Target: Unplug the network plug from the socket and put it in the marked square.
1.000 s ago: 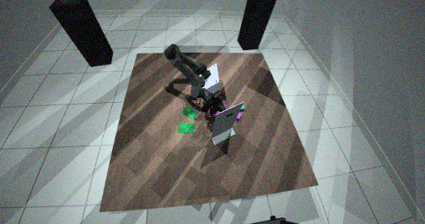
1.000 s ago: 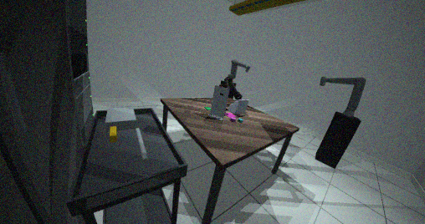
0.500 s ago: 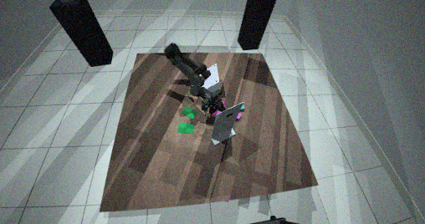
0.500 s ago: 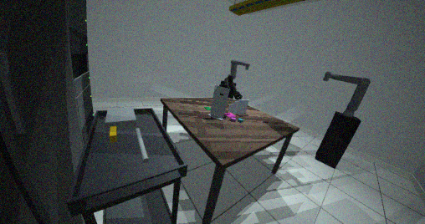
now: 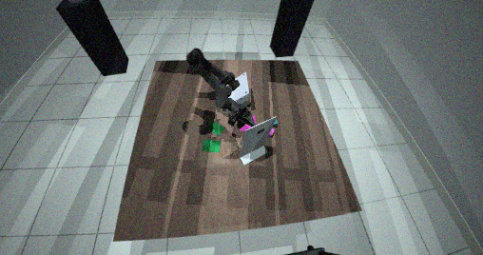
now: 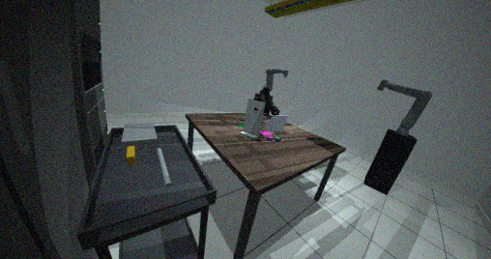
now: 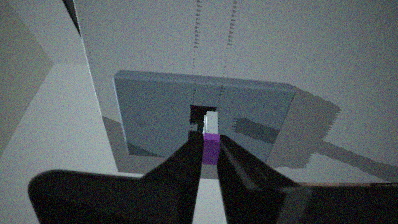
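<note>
The top view looks down from high up on the brown wooden table (image 5: 228, 187). The exterior view looks across the room at it from far away. The wrist view is very close to the grey upright panel (image 7: 160, 115), seen from the front.

Plug (image 7: 211, 148) between pincer (image 7: 212, 150) fingers, nose at socket (image 7: 202, 114) in panel (image 7: 155, 115); panel upright on table (image 5: 285, 183).

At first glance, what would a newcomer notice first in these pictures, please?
In the wrist view, the gripper is shut on the purple plug, right at the dark socket in the grey panel. From above, two bright green patches stand out on the wooden table, left of the panel.
</note>
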